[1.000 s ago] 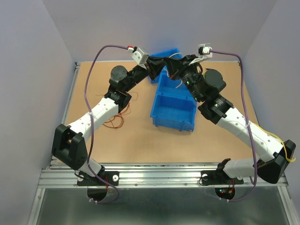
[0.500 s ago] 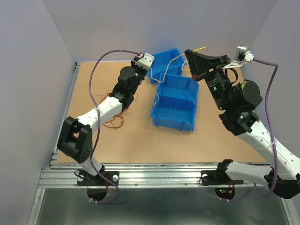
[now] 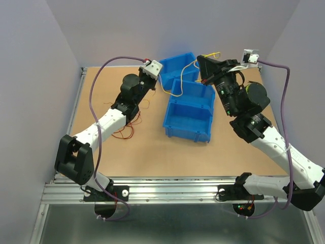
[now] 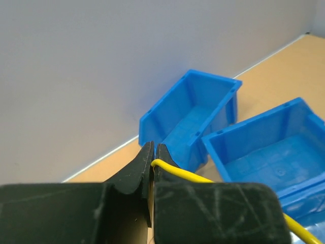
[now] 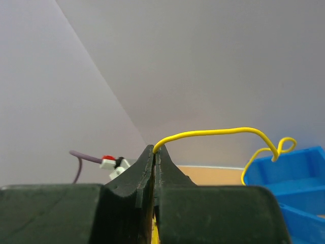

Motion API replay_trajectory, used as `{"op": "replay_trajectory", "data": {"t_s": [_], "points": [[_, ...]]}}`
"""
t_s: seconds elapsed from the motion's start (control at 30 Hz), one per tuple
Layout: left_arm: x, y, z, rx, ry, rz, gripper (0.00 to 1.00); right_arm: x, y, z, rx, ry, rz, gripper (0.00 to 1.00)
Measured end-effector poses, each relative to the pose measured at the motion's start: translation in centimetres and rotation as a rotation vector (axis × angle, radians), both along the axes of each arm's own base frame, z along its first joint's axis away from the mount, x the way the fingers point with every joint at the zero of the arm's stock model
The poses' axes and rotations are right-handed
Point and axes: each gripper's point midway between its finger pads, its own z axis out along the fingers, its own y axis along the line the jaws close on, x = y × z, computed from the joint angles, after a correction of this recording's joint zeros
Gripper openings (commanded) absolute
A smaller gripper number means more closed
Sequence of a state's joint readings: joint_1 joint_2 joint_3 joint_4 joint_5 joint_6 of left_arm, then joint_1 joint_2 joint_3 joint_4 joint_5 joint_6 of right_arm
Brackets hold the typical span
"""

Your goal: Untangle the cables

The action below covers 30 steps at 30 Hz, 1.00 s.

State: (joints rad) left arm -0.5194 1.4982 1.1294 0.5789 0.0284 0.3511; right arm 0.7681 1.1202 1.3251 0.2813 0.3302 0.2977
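From above, we see the left gripper [image 3: 158, 81] over the table's [image 3: 152, 152] far side at about 11 o'clock, and the right gripper [image 3: 200, 57] raised at about 1 o'clock. The yellow cable [image 3: 215, 53] hangs between them, sagging across the corner where the far blue bin [image 3: 177, 65] meets the near blue bin [image 3: 188, 116]. A loose tangle of red and orange cables [image 3: 124, 132] lies on the table at 9 o'clock from the near bin, beside the left arm. In the left wrist view, we find the left gripper [image 4: 154, 152] clenched on the yellow cable [image 4: 203, 179], which leaves the fingertips toward 4 o'clock, with the far bin [image 4: 190, 117] at 1 o'clock and the near bin [image 4: 274, 152] at 3 o'clock. In the right wrist view, the right gripper [image 5: 154, 152] is likewise clamped on the yellow cable [image 5: 213, 132], which arches away toward 2 o'clock and curls into a small loop above a blue bin [image 5: 297, 175].
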Motion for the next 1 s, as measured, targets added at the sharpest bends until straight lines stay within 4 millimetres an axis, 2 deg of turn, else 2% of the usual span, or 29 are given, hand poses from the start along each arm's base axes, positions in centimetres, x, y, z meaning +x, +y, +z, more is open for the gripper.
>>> {"op": "replay_trajectory", "data": {"t_s": [0.1,0.23,0.3,0.37,0.43,0.57,0.73,0.9,1.0], "points": [[-1.1,-0.6,0.7,-0.014,0.011,-0.058,0.0,0.9,0.3,-1.3,-0.03,0.036,-0.023,0.01],[-2.1,-2.2,1.3,-0.025,0.064,-0.156,0.0,2.9,0.2,-4.4,-0.09,0.128,-0.092,0.01],[-2.4,-3.1,2.4,-0.044,0.078,-0.208,0.0,3.8,-0.1,-5.6,-0.115,0.162,-0.116,0.01],[-2.5,-4.0,3.8,-0.062,0.076,-0.252,0.0,4.9,-0.8,-6.6,-0.129,0.19,-0.142,0.01],[-2.4,-4.9,5.5,-0.08,0.067,-0.288,0.0,6.2,-2.4,-7.7,-0.13,0.217,-0.181,0.01],[-1.9,-6.4,8.3,-0.102,0.035,-0.353,0.0,7.7,-4.7,-8.9,-0.126,0.25,-0.235,0.01],[-0.7,-8.4,8.7,-0.126,0.049,-0.415,0.0,8.9,-5.1,-10.0,-0.134,0.269,-0.233,0.01],[2.4,-11.3,6.9,-0.158,0.12,-0.462,0.0,11.3,-7.1,-11.8,-0.148,0.307,-0.275,0.01],[3.9,-12.7,6.1,-0.183,0.148,-0.484,0.0,12.0,-7.7,-12.3,-0.154,0.318,-0.291,0.01]]}}
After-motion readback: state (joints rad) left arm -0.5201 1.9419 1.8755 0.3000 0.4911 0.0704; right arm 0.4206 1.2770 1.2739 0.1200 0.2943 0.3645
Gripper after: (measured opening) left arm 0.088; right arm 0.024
